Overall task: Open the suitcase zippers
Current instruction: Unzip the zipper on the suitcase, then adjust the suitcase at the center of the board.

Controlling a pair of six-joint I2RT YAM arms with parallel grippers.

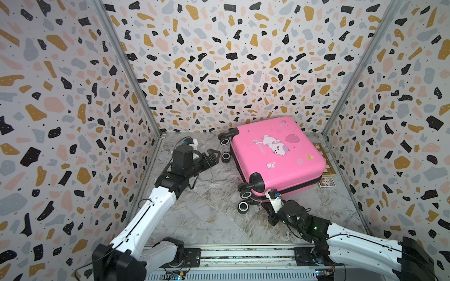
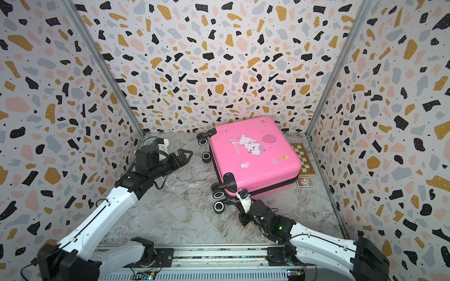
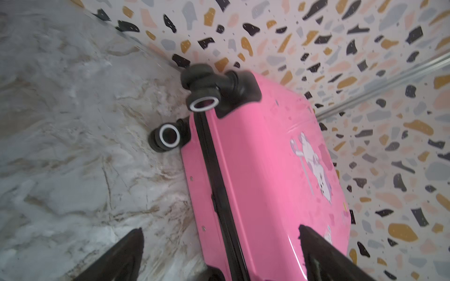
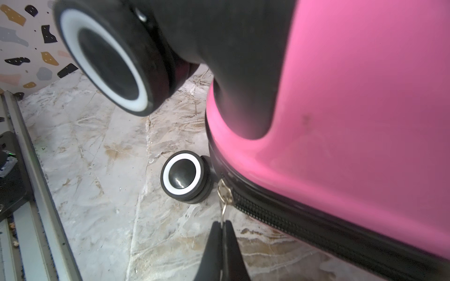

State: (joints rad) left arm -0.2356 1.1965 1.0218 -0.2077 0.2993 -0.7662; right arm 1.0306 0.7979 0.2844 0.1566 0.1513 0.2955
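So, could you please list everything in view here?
suitcase: one, pink, flat at far right
wheels: four, black with white rings, its left end
zipper band: one, black, round the seam
zipper pull: one, silvery, near corner
checkered board: one, brown-cream, by the right wall
small printed box: one, purplish, by the board
table: one, grey marble
walls: three, terrazzo print
left end effector: one, black, open, near far wheels
right end effector: one, black, shut on zipper pull
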